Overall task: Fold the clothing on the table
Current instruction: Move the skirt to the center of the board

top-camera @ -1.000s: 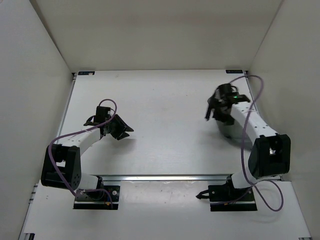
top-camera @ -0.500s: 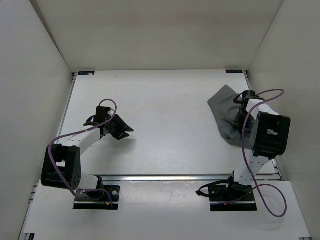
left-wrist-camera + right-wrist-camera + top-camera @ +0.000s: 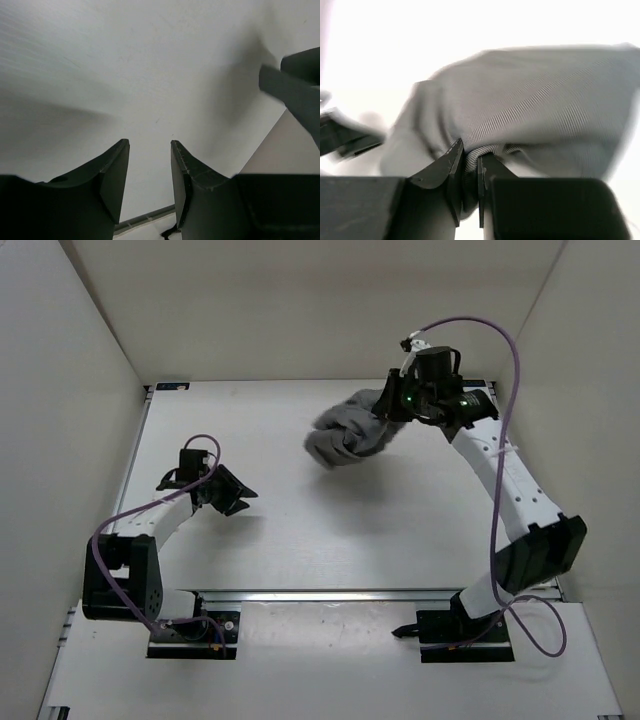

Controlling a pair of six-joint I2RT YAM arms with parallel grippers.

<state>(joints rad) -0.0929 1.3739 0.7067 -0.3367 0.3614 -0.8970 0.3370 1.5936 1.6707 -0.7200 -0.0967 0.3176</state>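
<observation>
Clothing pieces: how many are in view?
1. A grey skirt, bunched and pinched in the right gripper, at the far side of the table, right of centre. No other shows.

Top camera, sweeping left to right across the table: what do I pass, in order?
left gripper, open and holding nothing → the clothing, bunched up → right gripper, shut on the clothing's right end.

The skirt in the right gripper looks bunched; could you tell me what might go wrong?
The right gripper pinches only a small fold of the skirt, so it could slip free. It is bunched, so it may land crumpled on the table. The open left gripper sits too far to help.
</observation>
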